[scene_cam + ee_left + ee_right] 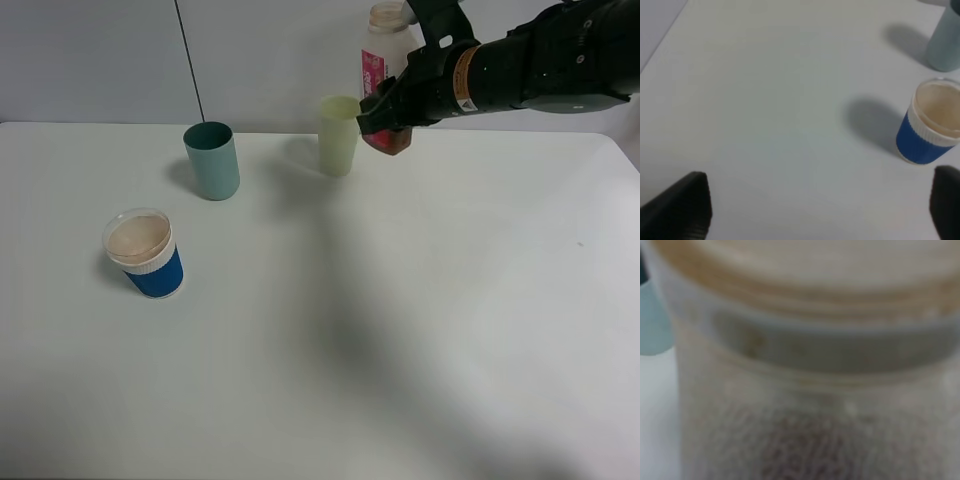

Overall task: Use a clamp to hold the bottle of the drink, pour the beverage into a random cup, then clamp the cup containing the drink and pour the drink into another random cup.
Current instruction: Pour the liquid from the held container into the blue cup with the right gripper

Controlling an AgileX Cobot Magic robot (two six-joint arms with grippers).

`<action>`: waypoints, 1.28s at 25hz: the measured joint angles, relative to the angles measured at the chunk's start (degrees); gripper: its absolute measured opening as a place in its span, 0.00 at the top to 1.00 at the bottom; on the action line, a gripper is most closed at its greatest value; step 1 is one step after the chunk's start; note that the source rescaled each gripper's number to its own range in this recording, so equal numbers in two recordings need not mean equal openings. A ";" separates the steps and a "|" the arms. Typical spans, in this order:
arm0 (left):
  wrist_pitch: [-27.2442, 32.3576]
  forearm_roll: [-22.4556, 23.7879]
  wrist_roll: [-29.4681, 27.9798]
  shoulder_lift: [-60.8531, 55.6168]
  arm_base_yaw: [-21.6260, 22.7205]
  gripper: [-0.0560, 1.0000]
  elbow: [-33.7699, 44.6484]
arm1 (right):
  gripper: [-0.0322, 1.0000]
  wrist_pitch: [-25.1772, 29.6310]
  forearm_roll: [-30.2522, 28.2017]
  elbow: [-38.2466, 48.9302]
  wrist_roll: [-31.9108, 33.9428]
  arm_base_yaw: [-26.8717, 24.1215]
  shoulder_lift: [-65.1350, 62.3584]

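Note:
The clamp, my black right gripper point(392, 112), is shut on the lower body of the bottle point(384, 50) at the back of the table. The whitish, pink-labelled bottle stands about upright, just right of the pale green cup point(339, 135). A little dark beverage point(393, 143) shows at its base. In the right wrist view the blurred bottle point(810, 370) fills the picture. The blue-sleeved cup point(146, 254) point(929, 125) stands at the front left, its inside pale tan. My left gripper point(815, 212) hovers open short of that cup, nothing between its fingertips point(682, 210).
A teal cup point(212, 160) point(946, 40) stands behind the blue-sleeved one, left of the pale green cup. The white table point(400, 320) runs wide to the front and right. A thin black cable point(190, 60) hangs on the back wall.

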 joint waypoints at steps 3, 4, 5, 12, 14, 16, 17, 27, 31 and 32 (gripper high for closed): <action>0.00 0.00 0.00 0.00 0.00 0.36 0.00 | 0.95 1.48 0.27 0.00 0.00 0.32 -0.13; 0.00 0.00 0.00 0.00 0.00 0.36 0.00 | 0.95 1.84 0.40 0.00 0.00 0.39 -0.13; 0.00 0.00 0.00 0.00 0.00 0.36 0.00 | 0.95 2.13 0.39 0.00 0.00 0.50 -0.13; 0.00 0.00 0.00 0.00 0.00 0.36 0.00 | 0.95 3.88 1.80 0.00 0.00 0.86 -0.52; 0.00 0.00 0.00 0.00 0.00 0.36 0.00 | 0.95 4.71 1.92 0.00 0.00 0.86 -0.52; 0.00 0.00 0.00 0.00 0.00 0.36 0.00 | 0.95 6.01 1.92 0.00 -0.14 0.86 -0.56; 0.00 0.00 0.00 0.00 0.00 0.36 0.00 | 0.95 6.79 1.92 0.00 -0.47 0.86 -0.68; 0.00 0.00 0.00 0.00 0.00 0.36 0.00 | 0.95 13.82 4.65 0.00 -8.72 0.86 -4.06; 0.00 0.00 0.00 0.00 0.00 0.36 0.00 | 0.95 14.00 5.34 0.00 -10.14 0.86 -4.57; 0.00 0.00 0.00 0.00 0.00 0.36 0.00 | 0.95 14.01 5.34 0.00 -10.25 0.86 -4.65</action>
